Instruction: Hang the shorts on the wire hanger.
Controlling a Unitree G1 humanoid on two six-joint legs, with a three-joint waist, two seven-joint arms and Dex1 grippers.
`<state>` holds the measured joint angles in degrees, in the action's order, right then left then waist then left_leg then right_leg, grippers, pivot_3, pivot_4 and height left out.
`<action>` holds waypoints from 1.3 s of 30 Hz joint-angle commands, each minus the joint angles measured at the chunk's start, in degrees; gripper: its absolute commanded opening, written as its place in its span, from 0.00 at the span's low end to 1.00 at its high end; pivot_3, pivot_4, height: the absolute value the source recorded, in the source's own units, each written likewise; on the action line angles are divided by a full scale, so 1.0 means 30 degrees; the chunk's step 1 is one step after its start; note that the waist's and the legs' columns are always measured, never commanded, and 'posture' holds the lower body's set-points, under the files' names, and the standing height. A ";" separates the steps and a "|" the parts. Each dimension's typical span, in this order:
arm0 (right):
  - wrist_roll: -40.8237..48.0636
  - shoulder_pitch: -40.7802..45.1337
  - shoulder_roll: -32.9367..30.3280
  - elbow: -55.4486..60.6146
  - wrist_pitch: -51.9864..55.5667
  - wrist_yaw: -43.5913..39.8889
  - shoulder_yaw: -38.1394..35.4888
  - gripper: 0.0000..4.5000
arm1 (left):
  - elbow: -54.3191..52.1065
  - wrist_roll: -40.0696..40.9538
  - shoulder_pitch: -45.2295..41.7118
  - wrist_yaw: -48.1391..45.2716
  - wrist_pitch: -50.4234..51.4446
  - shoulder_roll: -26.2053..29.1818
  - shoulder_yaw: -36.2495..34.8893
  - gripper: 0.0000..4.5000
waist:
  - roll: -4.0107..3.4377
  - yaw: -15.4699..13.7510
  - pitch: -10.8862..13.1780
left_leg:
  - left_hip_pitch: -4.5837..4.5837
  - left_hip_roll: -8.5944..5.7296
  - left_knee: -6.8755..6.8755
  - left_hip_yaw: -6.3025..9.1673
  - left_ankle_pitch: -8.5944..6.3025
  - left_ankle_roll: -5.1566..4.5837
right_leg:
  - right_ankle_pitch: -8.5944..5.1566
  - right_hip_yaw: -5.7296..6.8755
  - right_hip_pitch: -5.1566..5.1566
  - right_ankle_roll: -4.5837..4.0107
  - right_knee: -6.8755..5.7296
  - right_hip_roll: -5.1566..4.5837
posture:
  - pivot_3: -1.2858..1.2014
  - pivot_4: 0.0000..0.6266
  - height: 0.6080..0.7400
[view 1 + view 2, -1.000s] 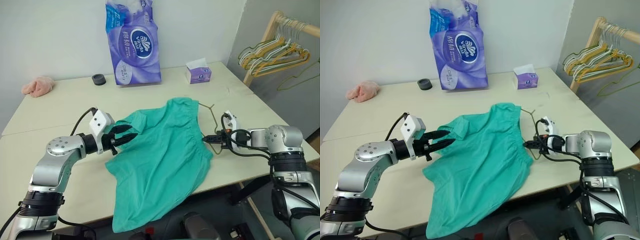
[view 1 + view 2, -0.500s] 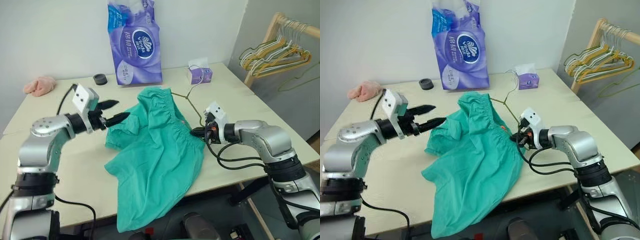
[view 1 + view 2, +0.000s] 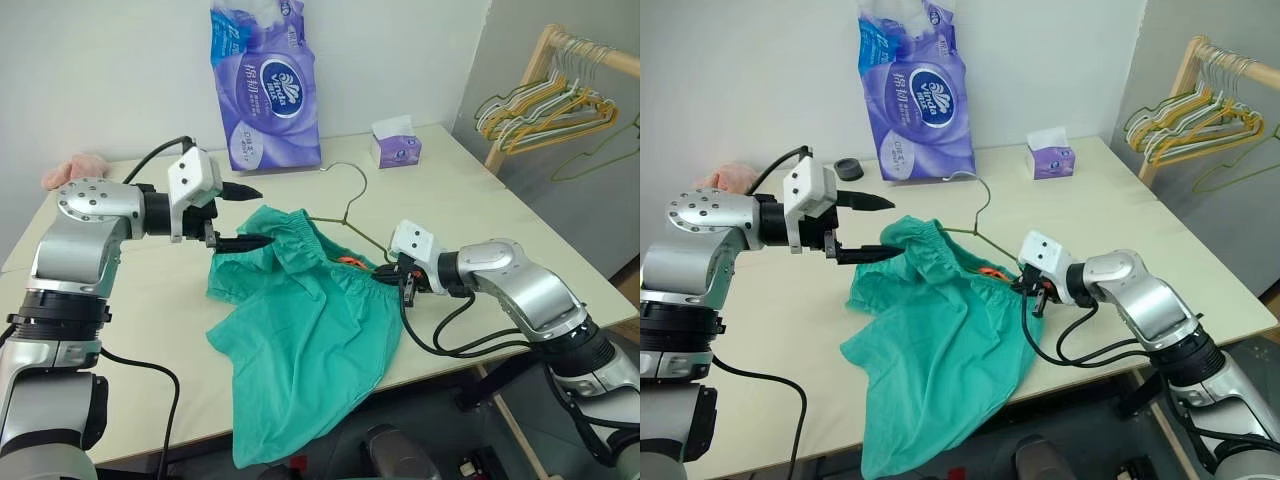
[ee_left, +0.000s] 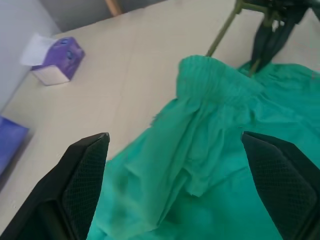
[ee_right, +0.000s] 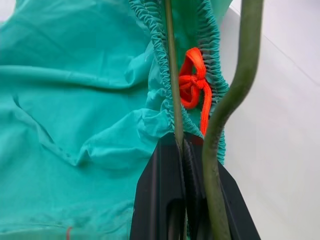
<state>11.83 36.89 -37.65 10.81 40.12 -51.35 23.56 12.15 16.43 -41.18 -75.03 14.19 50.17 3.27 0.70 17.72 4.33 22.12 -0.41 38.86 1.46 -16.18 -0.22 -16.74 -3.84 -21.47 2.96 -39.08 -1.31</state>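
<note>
The teal shorts (image 3: 300, 320) lie crumpled on the table, one leg hanging over the front edge. The thin wire hanger (image 3: 346, 205) stands tilted, its hook up, its lower wire running through the gathered waistband (image 5: 150, 45) beside an orange drawstring knot (image 5: 192, 82). My right gripper (image 3: 402, 283) is shut on that wire at the shorts' right edge. At their left edge my left gripper (image 3: 246, 215) is open wide. Its lower finger (image 3: 865, 253) sits close to the cloth. The cloth shows between the fingers (image 4: 85, 175) in the left wrist view, not gripped.
A purple tissue pack (image 3: 265, 85), a small tissue box (image 3: 396, 148), a black ring (image 3: 848, 168) and a pink cloth lump (image 3: 72, 170) sit along the table's back. A wooden rack with several hangers (image 3: 540, 100) stands off the table's right.
My left gripper let go of the shorts' edge, opened wide and rose. My right gripper rolled and moved left with the hanger, so the hook now stands up. The shorts bunched leftward.
</note>
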 commanded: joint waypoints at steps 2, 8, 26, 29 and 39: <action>-0.0820 0.0229 -0.0178 0.1225 -0.1370 -0.0525 0.0025 0.00 | 0.0453 -0.0774 -0.0340 -0.0481 -0.1117 -0.0219 0.0495 0.99 | 0.0002 -0.0016 -0.0001 | 0.0000 0.0001 0.0001 0.0005 0.0000 0.0000 | 0.0000 0.0007 0.0002 0.0000 -0.0002 0.0000 | 0.39 0.01 1.00; -0.1449 0.0313 -0.0086 0.1621 -0.2245 -0.0965 0.0038 0.00 | -0.0052 -0.1031 0.0732 -0.1550 -0.1433 -0.0121 0.1173 0.99 | 0.0003 0.0017 -0.0001 | 0.0004 0.0001 0.0003 0.0005 0.0000 0.0000 | 0.0000 0.0003 -0.0002 -0.0001 -0.0003 -0.0003 | 0.39 0.01 1.00; -0.2216 0.0713 0.0392 0.2610 -0.3338 -0.2009 -0.0076 0.00 | -0.0263 -0.1257 0.1615 -0.1309 -0.1171 -0.1018 0.1270 0.10 | 0.0005 0.0011 -0.0004 | 0.0003 0.0000 0.0015 0.0017 0.0000 -0.0001 | 0.0001 0.0018 0.0007 -0.0001 -0.0011 -0.0007 | 0.39 0.03 1.00; -0.2234 0.0693 0.0411 0.2702 -0.3484 -0.2343 -0.0084 0.00 | -0.0298 -0.1386 0.1715 -0.1347 -0.1198 -0.1048 0.1225 0.02 | 0.0009 0.0012 -0.0008 | 0.0003 0.0000 0.0016 0.0018 0.0001 -0.0001 | 0.0001 0.0021 0.0010 -0.0002 -0.0011 -0.0008 | 0.39 0.03 1.00; -0.3299 0.0418 -0.0699 0.1833 -0.6070 -0.3528 -0.0042 0.33 | -0.0219 -0.1794 0.2091 -0.1207 -0.1569 -0.0842 0.1081 0.02 | 0.0009 0.0012 -0.0008 | 0.0000 0.0000 0.0016 0.0020 0.0000 -0.0001 | 0.0001 0.0025 0.0011 -0.0002 -0.0012 -0.0007 | 0.39 0.02 1.00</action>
<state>1.33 37.07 -40.09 13.68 25.75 -60.47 23.80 11.49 11.82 -34.38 -80.85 9.34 47.40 7.58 0.73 17.76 4.31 22.12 -0.41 38.91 1.52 -16.17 -0.23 -16.74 -3.77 -21.44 2.95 -39.11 -1.33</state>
